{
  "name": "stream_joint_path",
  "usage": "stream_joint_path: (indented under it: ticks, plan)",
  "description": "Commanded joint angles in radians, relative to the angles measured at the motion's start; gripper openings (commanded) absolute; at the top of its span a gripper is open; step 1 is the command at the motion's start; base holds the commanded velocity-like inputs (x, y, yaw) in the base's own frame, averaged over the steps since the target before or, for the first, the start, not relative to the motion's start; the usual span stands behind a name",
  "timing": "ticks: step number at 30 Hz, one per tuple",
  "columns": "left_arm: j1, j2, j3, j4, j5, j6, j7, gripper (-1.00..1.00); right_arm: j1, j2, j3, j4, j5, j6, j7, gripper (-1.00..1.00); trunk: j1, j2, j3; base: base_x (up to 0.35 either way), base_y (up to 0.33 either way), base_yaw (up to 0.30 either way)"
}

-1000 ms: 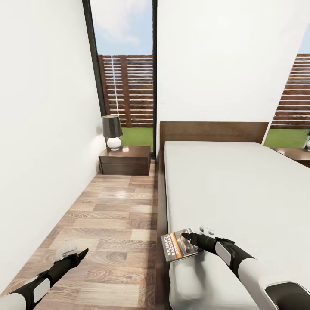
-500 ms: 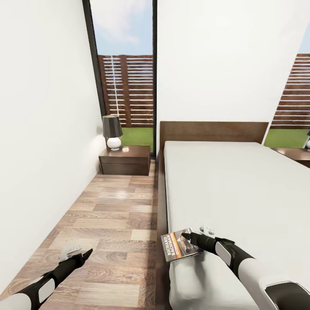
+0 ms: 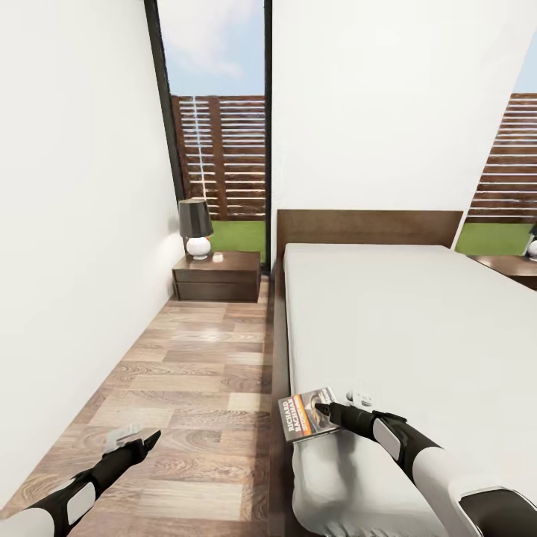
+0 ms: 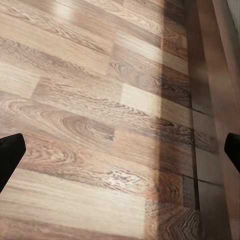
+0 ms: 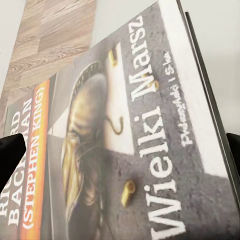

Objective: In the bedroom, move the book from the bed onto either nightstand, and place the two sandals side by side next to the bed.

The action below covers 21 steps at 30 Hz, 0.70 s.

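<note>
Since your R gripper [image 3: 322,409] is already at the book [image 3: 306,415], that arm does the carry; fingers look wide open over the cover, w/ the book raised slightly off the bed [image 3: 418,321] at its near left corner. In the R wrist view the cover [image 5: 125,145] sits tilted between both fingertips, long axis roughly across the fingers. The nightstand [image 3: 218,277] lies well ahead and to the left, beside the headboard, w/ a lamp [image 3: 195,227] on its far-left part; the bare top is nearer the bed, so aim there. L gripper [image 3: 142,440] hangs over the floor [image 3: 194,358], fingers spread, holding nothing.
</note>
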Motion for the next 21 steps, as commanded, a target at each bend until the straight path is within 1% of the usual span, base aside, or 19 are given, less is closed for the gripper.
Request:
stream_joint_path:
  ticks: [1,21]
  plan:
    - [-0.001,0.000,-0.008,0.001,0.007,-0.005,-0.003,1.00,0.000,-0.001,0.010,0.000,-0.009,0.008,0.000,1.00,0.000,0.000,-0.001,-0.005,0.000,0.000]
    - [-0.001,0.000,-0.008,0.001,0.007,-0.004,-0.003,1.00,0.000,-0.001,0.010,0.000,-0.009,0.007,0.000,1.00,0.000,0.000,-0.001,-0.013,0.000,0.000]
